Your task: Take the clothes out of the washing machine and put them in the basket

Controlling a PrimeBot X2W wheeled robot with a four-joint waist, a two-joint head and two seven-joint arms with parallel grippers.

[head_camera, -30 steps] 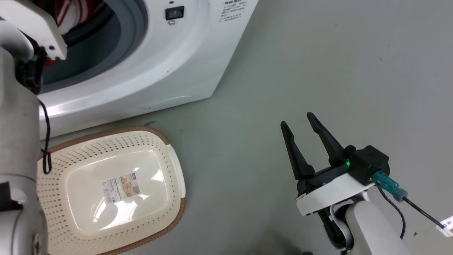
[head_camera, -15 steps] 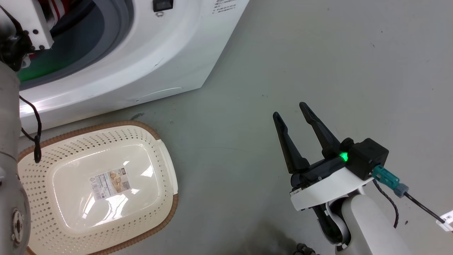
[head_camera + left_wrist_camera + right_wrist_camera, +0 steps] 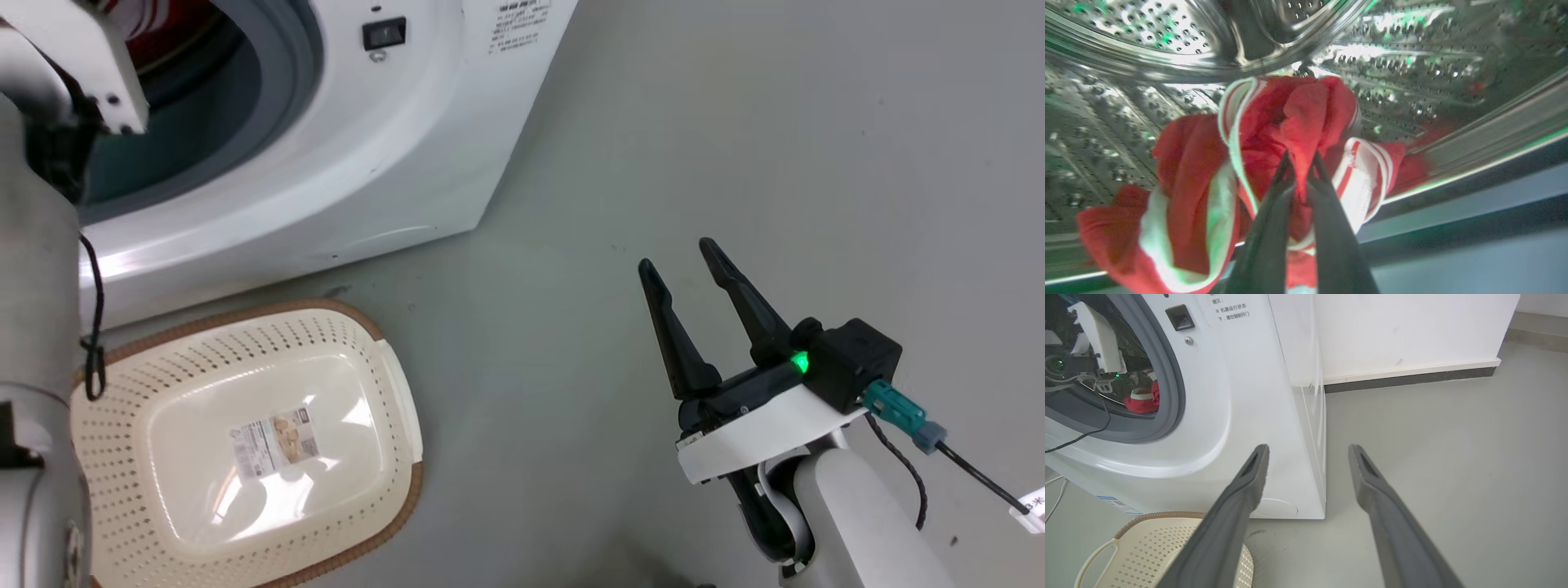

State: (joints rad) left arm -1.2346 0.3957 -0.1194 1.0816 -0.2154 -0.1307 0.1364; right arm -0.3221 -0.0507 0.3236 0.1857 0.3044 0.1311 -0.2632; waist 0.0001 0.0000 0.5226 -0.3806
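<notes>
Gripping a fold of the soft red, white-striped clothes [image 3: 1298, 110] inside the white front-loading washing machine [image 3: 392, 163], the left gripper [image 3: 1300, 157] has only just closed. The right gripper [image 3: 678, 255] idles with fingers spread apart. The cream perforated plastic basket [image 3: 204, 351] remains empty, so the haul-out seems barely begun.

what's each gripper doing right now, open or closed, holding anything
Left gripper: shut on the clothes, inside the washing machine drum.
Right gripper: open, holding nothing.
</notes>
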